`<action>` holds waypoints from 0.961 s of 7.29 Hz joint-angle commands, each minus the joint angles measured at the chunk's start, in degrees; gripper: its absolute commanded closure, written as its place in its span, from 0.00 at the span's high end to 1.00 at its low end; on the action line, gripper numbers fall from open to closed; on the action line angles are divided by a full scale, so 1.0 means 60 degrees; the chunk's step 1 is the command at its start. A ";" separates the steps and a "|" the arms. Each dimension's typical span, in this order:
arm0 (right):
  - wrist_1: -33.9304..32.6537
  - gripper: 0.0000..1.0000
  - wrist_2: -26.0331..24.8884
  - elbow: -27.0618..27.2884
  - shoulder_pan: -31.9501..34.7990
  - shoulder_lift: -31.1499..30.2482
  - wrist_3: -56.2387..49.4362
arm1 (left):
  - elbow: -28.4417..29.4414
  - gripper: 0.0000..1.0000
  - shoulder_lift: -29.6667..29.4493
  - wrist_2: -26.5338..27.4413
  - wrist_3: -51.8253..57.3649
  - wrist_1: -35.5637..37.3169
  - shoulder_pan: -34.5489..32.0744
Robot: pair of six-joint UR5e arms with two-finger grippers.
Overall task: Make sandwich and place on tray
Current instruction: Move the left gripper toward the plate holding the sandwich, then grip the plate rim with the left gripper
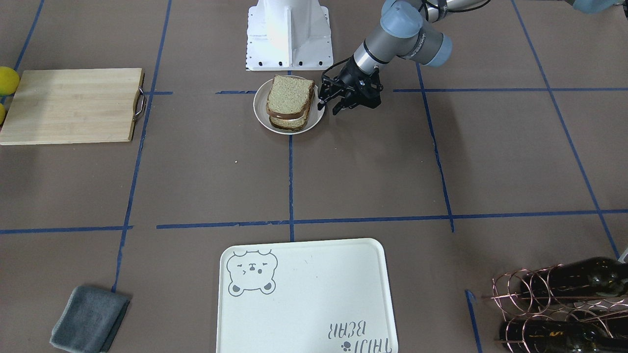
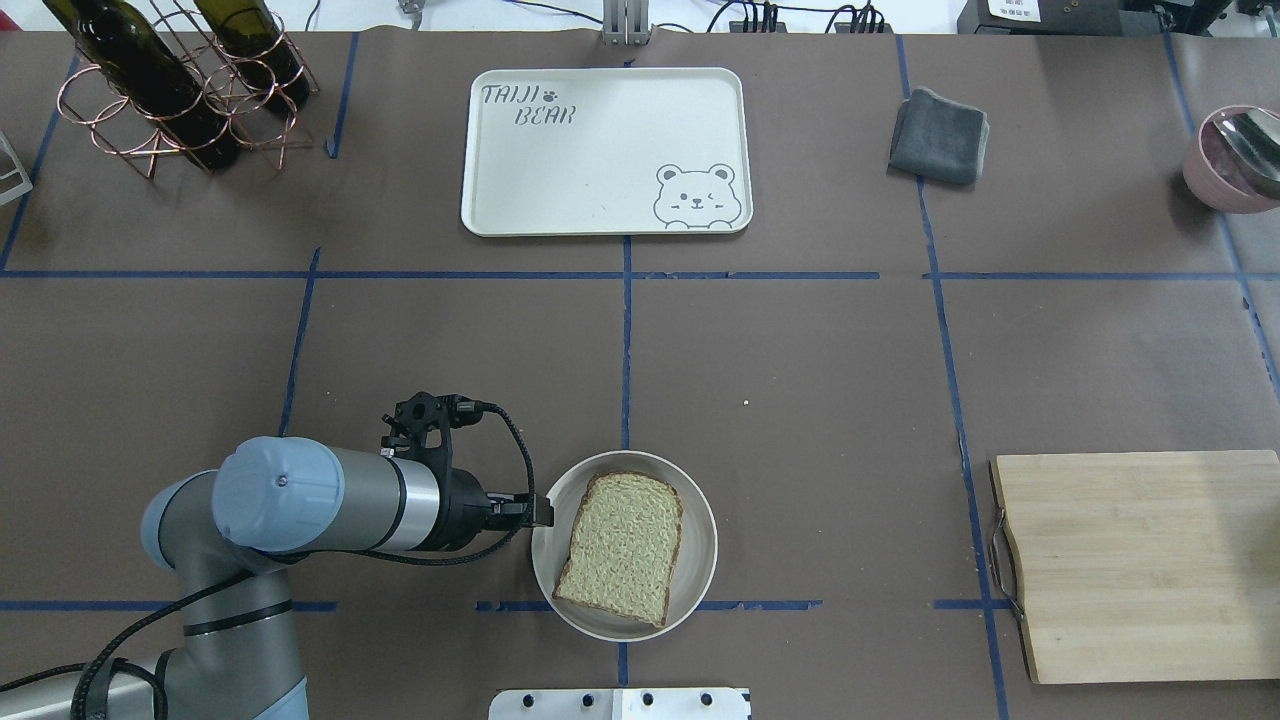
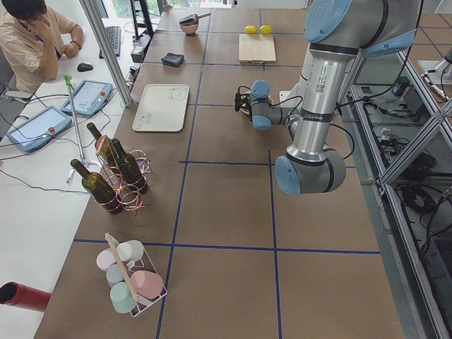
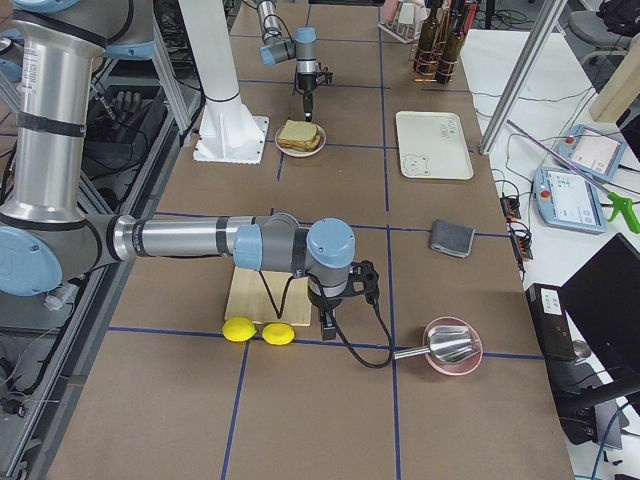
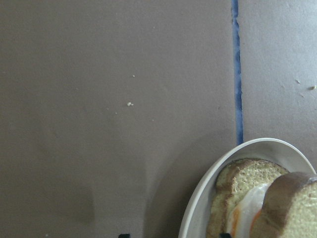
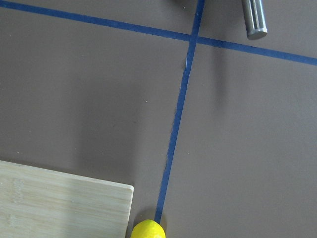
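Listing by view, front-facing first: sandwich (image 1: 289, 100) sits in white bowl (image 1: 262, 117), upper centre of frame. The tray (image 1: 314, 294) is at bottom centre, well apart from the bowl, and the sandwich is not yet on it. The left gripper (image 1: 329, 104) is just right of the bowl's rim with its fingers spread.

- **Risk, as judged:** the top slice lies skewed over the lower one, so a tilted lift could slide it off. A thin-rim pinch might also slip on the long carry across the counter (image 1: 196, 186).
- **Pose:** the left arm enters from the upper right, forearm slanting down-left, wrist low.

Overhead: the left arm lies nearly level from the lower left, its tip at the bowl's left rim.

Exterior right: the right gripper (image 4: 328, 325) is at lower centre, pointing down beside the cutting board (image 4: 250, 295) and two lemons (image 4: 258, 331). Whether it is spread or pressed together cannot be told.

Left wrist: two dark tips of the fingers (image 5: 124, 235) show at the bottom edge, wide apart, with the bowl rim between them in frame. The egg (image 5: 245, 208) shows between the slices.

- **Risk, as judged:** closing short of the rim would shove the bowl.

Right wrist: counter, board corner, one lemon and a metal handle only; no fingers are visible.
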 commanded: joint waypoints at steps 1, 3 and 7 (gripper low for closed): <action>0.0000 1.00 0.0000 0.0000 0.0001 0.0013 0.0000 | 0.0123 0.46 -0.0084 -0.0007 -0.0002 -0.0012 0.0154; 0.0000 1.00 0.0000 0.0000 0.0001 0.0013 0.0000 | 0.0138 0.21 -0.0114 -0.0007 -0.0002 -0.0012 0.0198; 0.0000 1.00 0.0000 -0.0015 0.0001 0.0027 0.0015 | 0.0109 0.00 -0.0187 -0.0036 0.0013 -0.0012 0.0198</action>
